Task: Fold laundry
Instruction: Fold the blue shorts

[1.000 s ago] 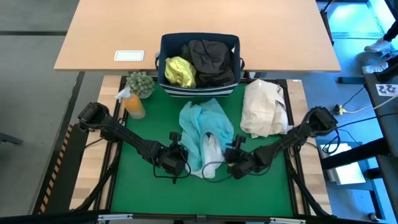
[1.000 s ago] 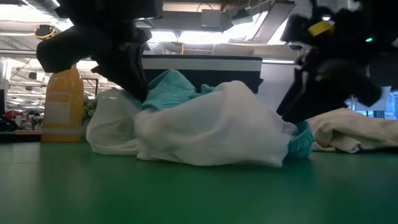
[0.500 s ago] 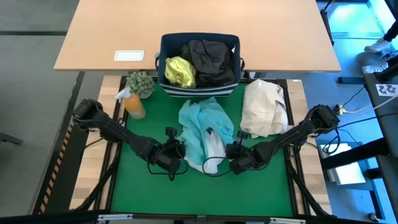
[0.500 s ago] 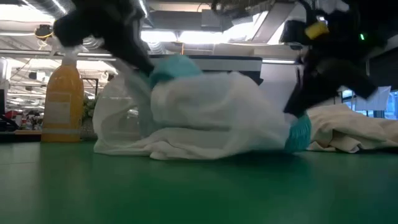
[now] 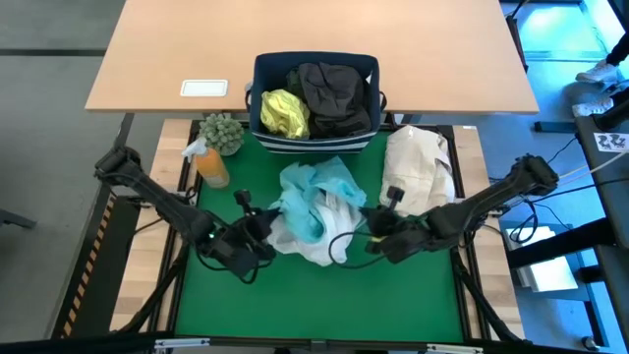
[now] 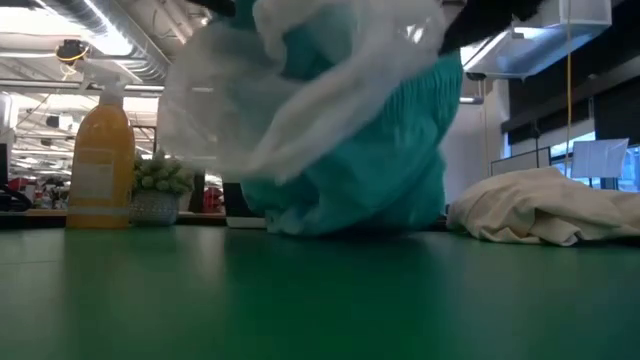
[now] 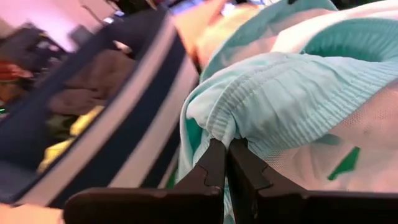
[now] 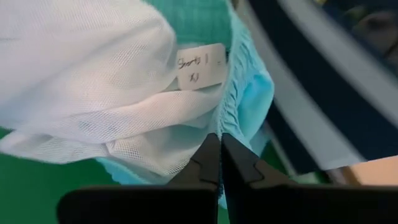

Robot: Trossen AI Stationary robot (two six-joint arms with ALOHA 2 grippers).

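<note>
The turquoise garment (image 5: 310, 208), shorts with a white mesh lining (image 6: 300, 90) and a size label (image 8: 200, 65), hangs bunched between my two grippers over the green mat. My left gripper (image 5: 259, 228) is shut on its left side and my right gripper (image 5: 375, 228) on its right side. In the low view the lower turquoise part (image 6: 350, 190) reaches down to about the mat; whether it touches there I cannot tell. A yellow-green shirt (image 5: 283, 112) and dark garments (image 5: 336, 96) lie in the navy bin. My left gripper pinches the ribbed turquoise waistband (image 7: 231, 127) between its two fingers, at a gathered fold. The fingers come from the table's left, slanting slightly down. The cloth bulges out beyond the fingertips, lifted. My right gripper pinches the ribbed waistband edge (image 8: 227, 122) together with white mesh (image 8: 186, 134), just below the label. The fingers come from the table's right, slanting slightly down. The garment spreads out beyond the fingertips, raised above the mat.
The navy bin (image 5: 314, 140) stands at the mat's far edge. A cream cloth bundle (image 5: 418, 169) lies at the right. An orange spray bottle (image 5: 210, 165) and a small plant (image 5: 222, 131) stand far left. The near half of the mat (image 5: 314, 295) is bare.
Both grippers have risen and drawn apart, the left toward the table's left edge, the right toward its right. The turquoise garment, heaped flat on the mat before, has been pulled up between them and now hangs high, its mesh lining bunched on top.
</note>
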